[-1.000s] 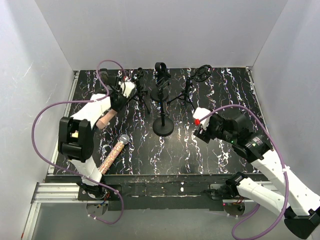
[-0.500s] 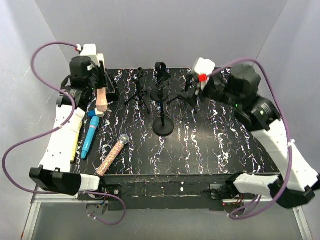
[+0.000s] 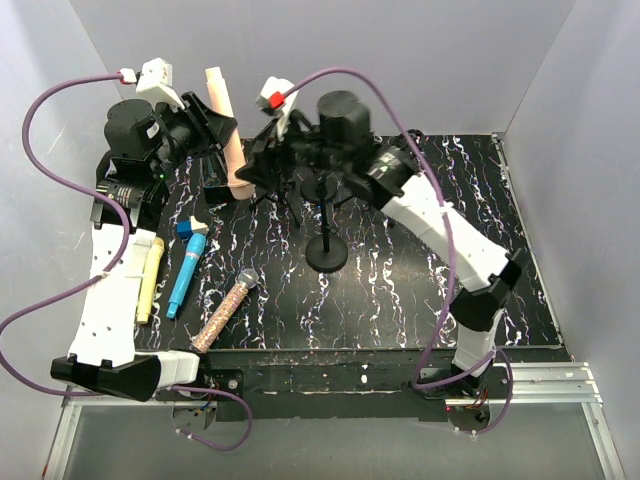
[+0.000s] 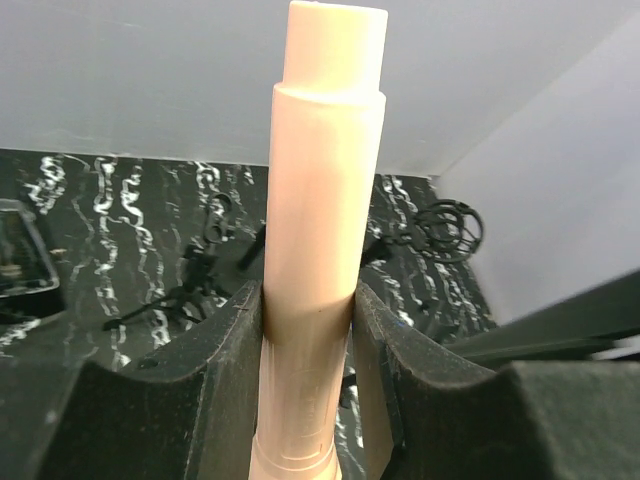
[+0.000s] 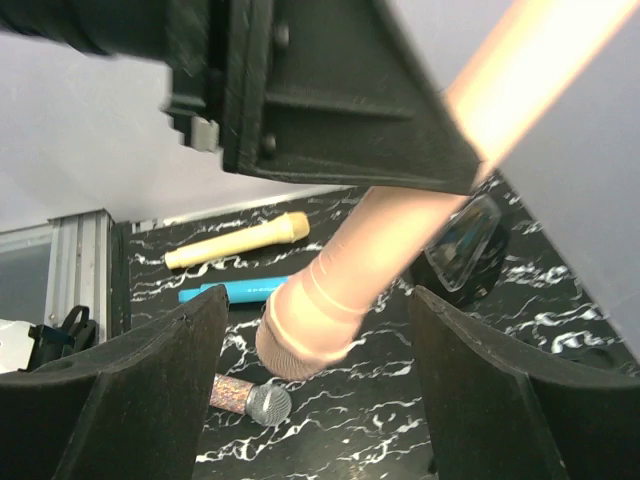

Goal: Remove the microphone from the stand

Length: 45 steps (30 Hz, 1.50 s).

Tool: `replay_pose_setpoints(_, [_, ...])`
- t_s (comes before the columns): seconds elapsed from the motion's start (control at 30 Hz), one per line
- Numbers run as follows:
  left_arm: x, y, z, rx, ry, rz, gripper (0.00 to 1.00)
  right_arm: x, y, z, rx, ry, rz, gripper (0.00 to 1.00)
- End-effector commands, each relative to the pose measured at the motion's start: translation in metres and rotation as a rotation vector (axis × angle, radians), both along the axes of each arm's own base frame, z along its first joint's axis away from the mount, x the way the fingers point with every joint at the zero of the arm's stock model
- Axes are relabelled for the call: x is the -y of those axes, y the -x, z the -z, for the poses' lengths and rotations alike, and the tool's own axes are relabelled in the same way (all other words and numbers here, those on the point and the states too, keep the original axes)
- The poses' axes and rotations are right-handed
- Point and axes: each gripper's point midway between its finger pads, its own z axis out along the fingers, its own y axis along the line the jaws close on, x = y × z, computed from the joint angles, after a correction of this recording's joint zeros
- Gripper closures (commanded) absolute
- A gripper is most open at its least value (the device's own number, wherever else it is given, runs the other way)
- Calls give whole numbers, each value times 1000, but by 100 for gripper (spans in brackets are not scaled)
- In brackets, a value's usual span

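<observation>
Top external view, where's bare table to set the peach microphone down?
Bare marble lies in front of the round stand base, between the glitter microphone and the right arm, and along the table's right edge. The left strip with the yellow microphone and blue microphone and the back tripod stands are crowded.

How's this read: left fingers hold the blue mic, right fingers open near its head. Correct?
Not quite. The left fingers hold the peach mic, as the left wrist view shows; the blue mic lies on the table. The right fingers are open near the peach mic's head.
</observation>
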Motion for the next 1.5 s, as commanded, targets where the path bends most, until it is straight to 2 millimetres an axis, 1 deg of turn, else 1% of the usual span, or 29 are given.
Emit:
replay_pose_setpoints(0.0, [16,22,-34,48,116,96,100,-14,2,-32,19,-111,47,20])
replay_pose_setpoints(0.13, [17,27,-42,35,155,106,100,-24,-3,-22,-8,-110,71,21])
replay_pose_setpoints(0.2, [18,29,-44,28,162,119,100,-26,-7,-17,-8,-104,89,27])
replay_pose_setpoints(0.23, [19,30,-45,26,162,124,100,-26,-9,-16,-2,-103,101,33])
replay_pose_setpoints(0.37, [18,34,-43,10,161,136,100,-23,-22,-10,75,-88,149,69])
replay_pose_setpoints(0.4, [20,36,-44,18,147,156,100,-22,-23,-11,107,-91,147,79])
replay_pose_setpoints(0.43, [24,40,-45,33,124,193,90,-21,-25,-12,143,-92,146,88])
replay_pose_setpoints(0.47, [27,46,-45,53,75,239,66,-20,-26,-16,179,-102,146,96])
replay_pose_setpoints(0.5, [30,53,-49,97,9,286,48,-18,-26,-22,240,-108,143,99])
replay_pose_setpoints(0.53, [32,61,-49,124,-58,329,30,-15,-27,-27,289,-117,140,99])
replay_pose_setpoints(0.57, [30,71,-53,173,-143,356,22,-13,-24,-31,333,-121,125,99])
replay_pose_setpoints(0.6, [29,82,-54,234,-257,404,17,-11,-21,-43,400,-151,115,99])
replay_pose_setpoints(0.67, [27,102,-53,301,-424,479,11,-7,-15,-58,499,-176,92,99])
replay_pose_setpoints(0.7, [24,112,-55,323,-492,500,9,-5,-13,-68,541,-196,94,99])
replay_pose_setpoints(0.73, [20,115,-52,334,-555,510,8,-2,-12,-78,570,-220,105,99])
replay_pose_setpoints(0.8, [11,115,-47,323,-632,489,7,6,-13,-102,619,-259,140,99])
replay_pose_setpoints(0.83, [8,114,-45,325,-662,482,7,13,-14,-118,649,-283,169,99])
replay_pose_setpoints(0.87, [7,113,-42,326,-680,483,7,19,-16,-128,678,-290,191,99])
replay_pose_setpoints(0.93, [6,110,-46,347,-693,474,7,30,-20,-133,757,-252,218,99])
replay_pose_setpoints(0.97, [7,109,-48,354,-686,469,7,40,-19,-135,825,-218,223,99])
replay_pose_setpoints(1.03, [9,109,-49,356,-673,479,6,56,-22,-121,946,-119,236,99])
replay_pose_setpoints(1.13, [16,115,-35,325,-670,558,6,90,-25,-100,1124,35,249,99])
replay_pose_setpoints(1.2, [21,113,-19,255,-634,601,6,113,-14,-90,1253,125,228,99])
replay_pose_setpoints(1.27, [30,112,-7,188,-568,668,6,131,-4,-71,1381,228,201,99])
replay_pose_setpoints(1.33, [44,113,2,123,-466,751,7,146,7,-46,1490,340,147,99])
replay_pose_setpoints(1.37, [52,114,4,93,-398,802,7,153,11,-25,1533,402,111,99])
replay_pose_setpoints(1.4, [63,118,3,69,-310,874,8,158,15,-10,1574,446,86,99])
replay_pose_setpoints(1.43, [72,117,4,33,-228,931,9,165,19,1,1598,481,74,99])
replay_pose_setpoints(1.47, [80,117,1,13,-148,993,11,169,21,16,1611,521,47,99])
